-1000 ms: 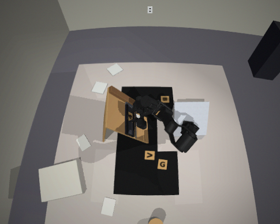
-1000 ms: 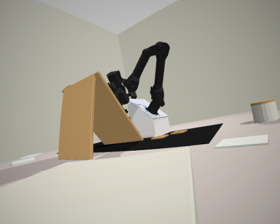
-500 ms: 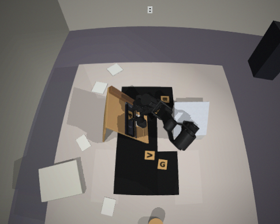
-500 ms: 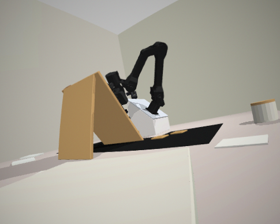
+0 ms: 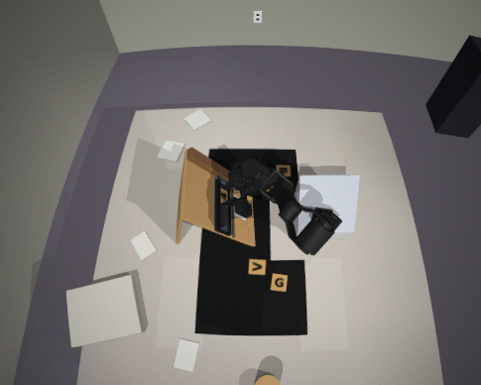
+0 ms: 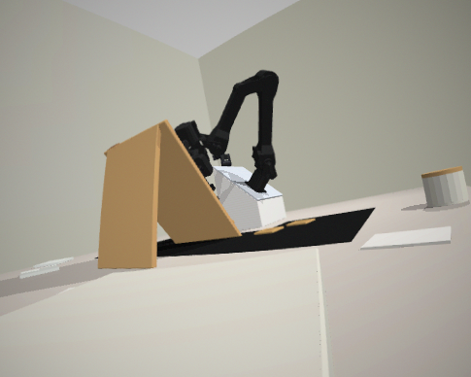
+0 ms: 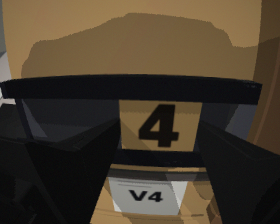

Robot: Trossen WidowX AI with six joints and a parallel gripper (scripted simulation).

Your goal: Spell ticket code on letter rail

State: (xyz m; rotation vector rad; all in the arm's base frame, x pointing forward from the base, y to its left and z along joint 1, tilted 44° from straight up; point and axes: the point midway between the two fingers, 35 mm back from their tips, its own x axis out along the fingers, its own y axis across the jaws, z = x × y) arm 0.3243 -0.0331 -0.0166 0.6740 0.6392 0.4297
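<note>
The ticket (image 7: 122, 199) on the tilted wooden board (image 5: 194, 198) (image 6: 193, 214) (image 7: 191, 40) reads V4. The black letter rail (image 5: 217, 210) (image 7: 131, 86) crosses the board above it. The 4 tile (image 7: 158, 125) (image 5: 224, 194) stands upright to read between the rail's two bars, with bare rail on both sides. My gripper (image 7: 158, 125) is shut on it, one finger at each side. The V tile (image 5: 257, 267) (image 6: 269, 230) and G tile (image 5: 279, 282) (image 6: 301, 222) lie on the black mat (image 5: 252, 315) (image 6: 344, 230). Another tile (image 5: 283, 171) lies at the mat's far end, its letter unclear.
A pale block (image 5: 341, 203) (image 6: 271, 212) is beside the arm's base. A large cream box (image 5: 103, 310) (image 6: 203, 311) and a round wooden-topped pot (image 5: 268, 380) (image 6: 445, 190) stand on the counter. Several white cards lie around. A brown ledge (image 5: 204, 160) edges the board's far side.
</note>
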